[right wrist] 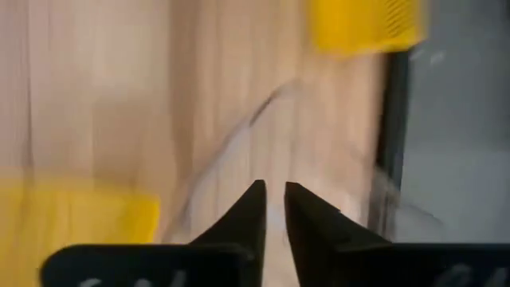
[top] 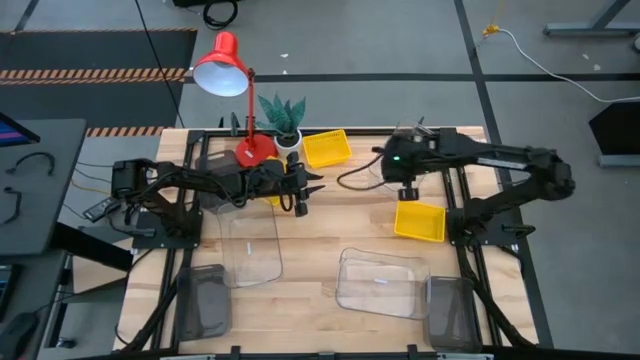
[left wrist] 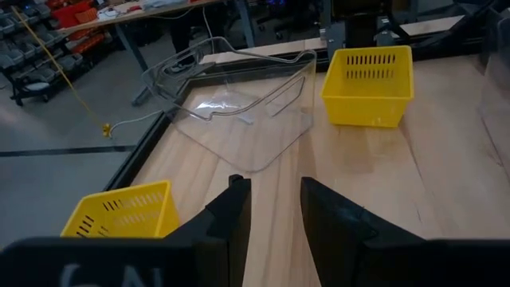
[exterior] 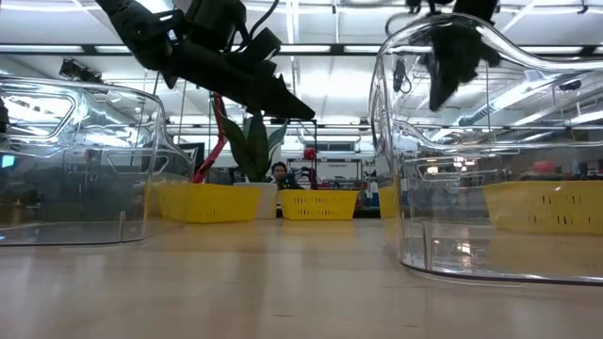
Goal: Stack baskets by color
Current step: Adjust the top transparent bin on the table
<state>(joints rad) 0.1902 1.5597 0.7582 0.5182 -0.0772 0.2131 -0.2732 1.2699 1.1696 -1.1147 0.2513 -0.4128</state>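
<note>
Wooden table (top: 310,230) is your biggest item, and both dark arms reach in over it from the sides. Your left arm (top: 190,185) stretches along the far half, with its gripper (top: 301,192) near the table's middle, raised above the boards in the low view (exterior: 283,102). Its fingers (left wrist: 231,215) stand apart with bare wood showing between them, and they hold nothing. Your right arm (top: 500,165) comes in from the right, and its gripper (top: 407,190) hangs high above the table, beyond the far edge of a yellow basket (top: 420,221). Its fingers (right wrist: 251,211) sit close together with a narrow gap, and you can see nothing between them.

Next come the three clear baskets: one (top: 250,245) lies left of centre, below the left gripper, another sits toward the near edge, right of centre, and the third is at the far right, under the right arm. A smoky grey basket (top: 203,300) rests at the near left corner, and a second grey one (top: 448,312) at the near right corner, just beside the nearer right-hand clear basket.

Another yellow basket (top: 326,148) stands at the far edge, just beside a potted plant (top: 284,117). A third yellow one (top: 270,200) peeks out from under the left arm, mostly hidden. A red lamp (top: 228,75) stands at the far edge beside the plant.
</note>
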